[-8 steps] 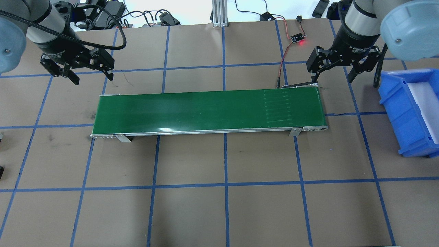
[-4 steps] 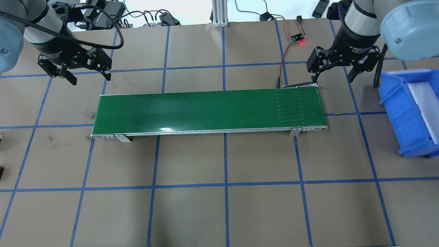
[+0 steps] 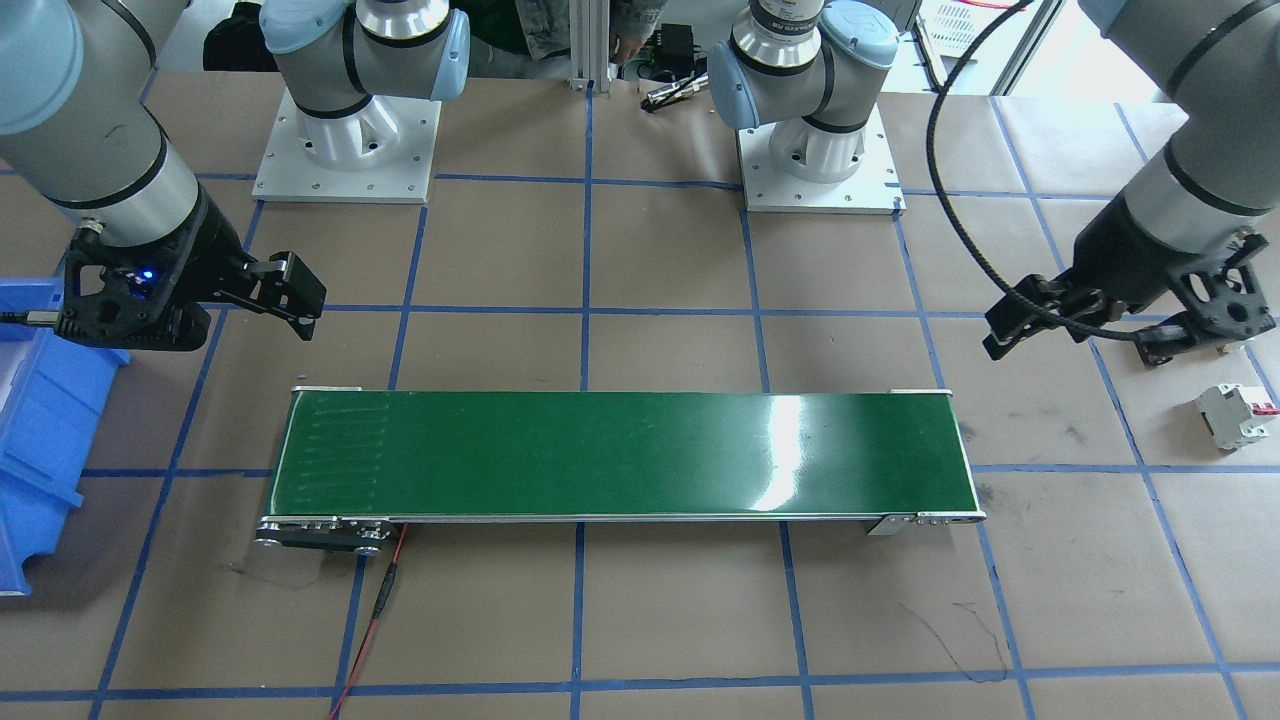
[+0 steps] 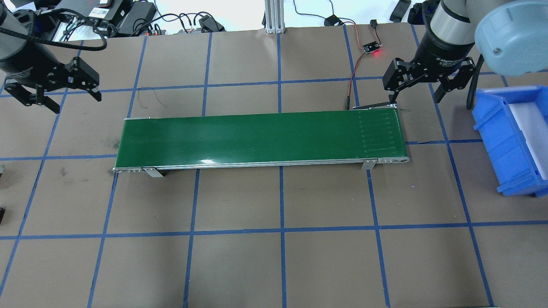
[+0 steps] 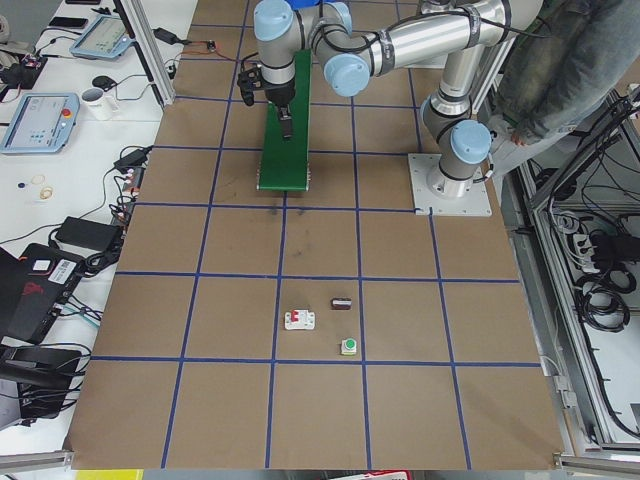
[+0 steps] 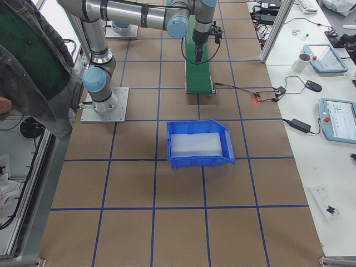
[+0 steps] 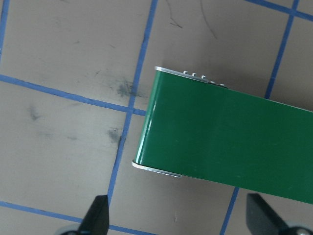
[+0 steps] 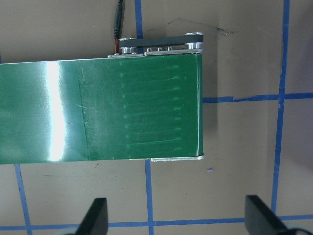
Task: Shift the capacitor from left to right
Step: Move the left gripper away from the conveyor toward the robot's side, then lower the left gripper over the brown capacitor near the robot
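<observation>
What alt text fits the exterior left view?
Three small parts lie apart on a brown gridded table near the camera: a dark capacitor, a white breaker and a green-topped button. Farther off, a green conveyor runs away from the camera, the arms reaching toward it; a person stands at the right edge.

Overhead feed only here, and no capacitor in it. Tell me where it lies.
Observer: The exterior left view shows the capacitor on the table paper, well past the conveyor toward the robot's left, outside your frame.
Operator: Name what's around it.
Observer: A circuit breaker lies beside it, apart; a green push button sits further toward the table's end.
Operator: Check the left wrist camera.
Observer: Under the open left gripper it shows only paper and the conveyor's end, no capacitor.
</observation>
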Controlling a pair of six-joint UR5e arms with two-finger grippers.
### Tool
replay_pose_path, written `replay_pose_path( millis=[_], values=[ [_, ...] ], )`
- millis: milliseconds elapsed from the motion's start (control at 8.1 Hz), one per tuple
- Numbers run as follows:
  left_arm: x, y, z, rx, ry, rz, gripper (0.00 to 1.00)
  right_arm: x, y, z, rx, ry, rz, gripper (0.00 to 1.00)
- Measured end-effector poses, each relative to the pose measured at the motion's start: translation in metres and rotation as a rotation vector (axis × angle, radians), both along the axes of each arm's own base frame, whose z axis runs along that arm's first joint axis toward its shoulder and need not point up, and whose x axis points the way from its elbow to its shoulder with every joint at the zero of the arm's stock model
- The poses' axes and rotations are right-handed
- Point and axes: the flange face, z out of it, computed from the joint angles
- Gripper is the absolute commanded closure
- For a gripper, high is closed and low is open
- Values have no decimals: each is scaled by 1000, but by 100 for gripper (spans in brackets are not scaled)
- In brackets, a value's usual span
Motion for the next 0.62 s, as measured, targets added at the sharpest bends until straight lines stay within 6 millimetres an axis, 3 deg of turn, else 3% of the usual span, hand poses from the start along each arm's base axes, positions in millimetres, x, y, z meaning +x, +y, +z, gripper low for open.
replay_pose_path(
  millis=[617],
  values=[
    [120, 22, -11, 18, 10, 228, 0, 0, 0, 0, 0, 1, 0, 0]
  ],
)
